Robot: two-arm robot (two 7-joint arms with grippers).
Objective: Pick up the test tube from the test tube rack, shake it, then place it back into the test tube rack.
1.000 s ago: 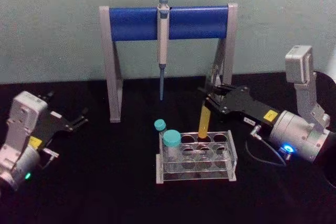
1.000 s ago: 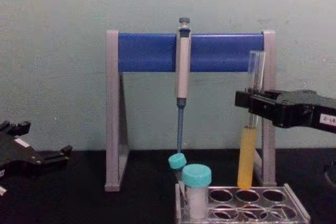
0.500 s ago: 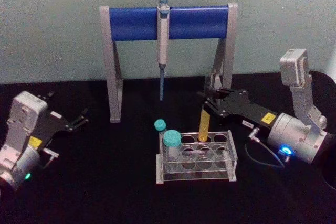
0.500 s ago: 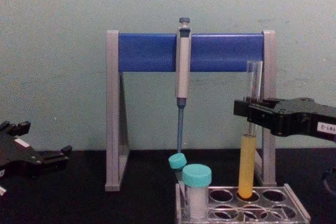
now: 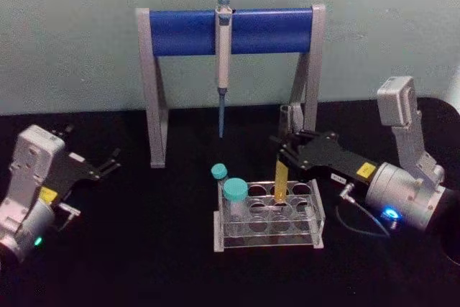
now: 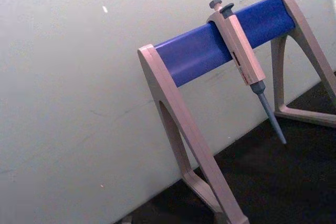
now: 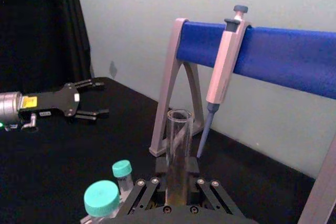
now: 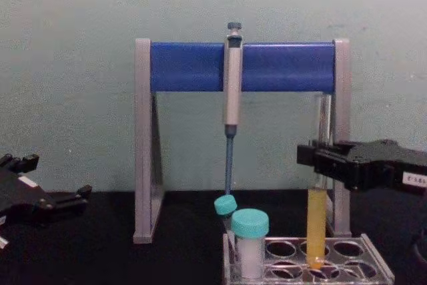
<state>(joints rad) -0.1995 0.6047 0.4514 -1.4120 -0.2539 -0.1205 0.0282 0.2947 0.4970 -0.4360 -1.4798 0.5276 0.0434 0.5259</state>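
Right gripper (image 5: 284, 147), level, clamps upright yellow-filled glass test tube (image 5: 280, 176), bottom inside clear plastic rack (image 5: 267, 234); teal-capped vial (image 5: 235, 192) alongside; left gripper (image 5: 109, 164) splayed, table's (image 5: 144, 257) left edge.

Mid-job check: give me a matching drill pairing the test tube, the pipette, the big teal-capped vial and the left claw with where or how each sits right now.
Things:
1. long clear glass test tube with yellow-orange liquid
2. grey-blue pipette
3. wide teal-capped vial with white contents
4. left claw

States:
A. hangs on the blue crossbar of the grey-legged stand
B. open, holding nothing, on the robot's left
C. gripped by the right claw, lower end in a hole of the clear plastic rack
D. stands unheld at the rack's left end

Pairs: 1-C, 2-A, 3-D, 4-B
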